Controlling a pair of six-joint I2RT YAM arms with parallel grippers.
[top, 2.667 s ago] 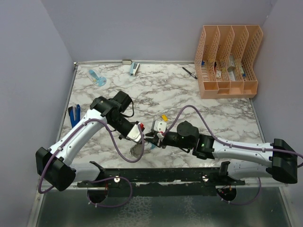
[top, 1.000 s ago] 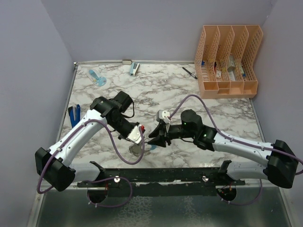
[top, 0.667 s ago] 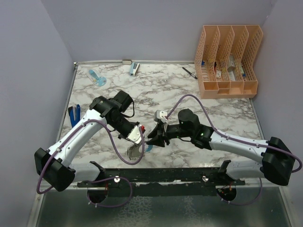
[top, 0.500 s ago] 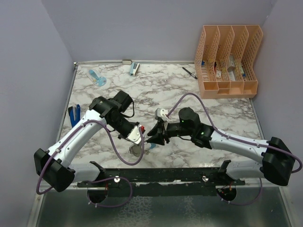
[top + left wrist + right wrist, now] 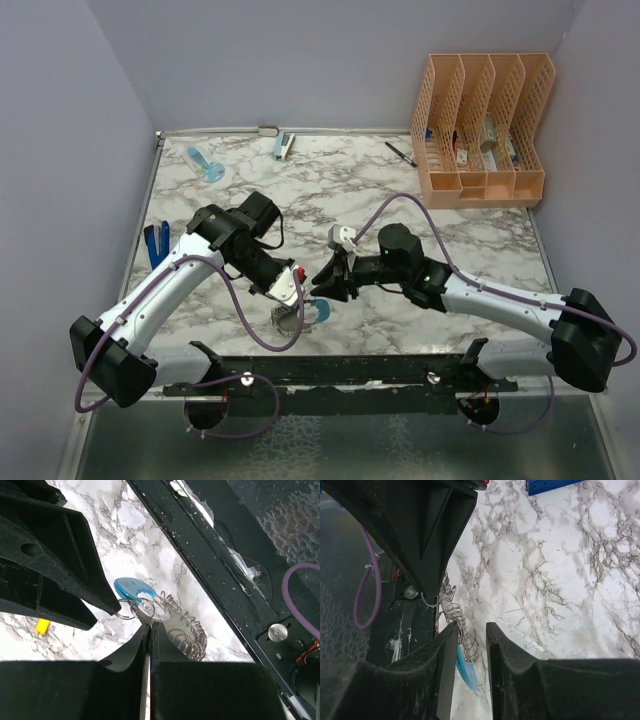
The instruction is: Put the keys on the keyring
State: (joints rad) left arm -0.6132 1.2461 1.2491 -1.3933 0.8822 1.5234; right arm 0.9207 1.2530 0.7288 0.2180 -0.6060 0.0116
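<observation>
Keyring gripped, no key seen threaded yet
The keyring [image 5: 186, 639] is pinched by the closed left end effector [image 5: 150, 630] near the table's [image 5: 560, 580] front edge; the partly open right end effector [image 5: 471, 627], holding nothing, is set just beside it; a yellow key [image 5: 42, 626] is seen lying loose

Front-centre of the table [image 5: 360, 190], passage is blocked by the left gripper [image 5: 293, 299] and right gripper [image 5: 320, 289], tip to tip over the keyring [image 5: 290, 318]. Open marble is seen mid-table; the far right corner is taken by an orange organizer [image 5: 482, 130].
</observation>
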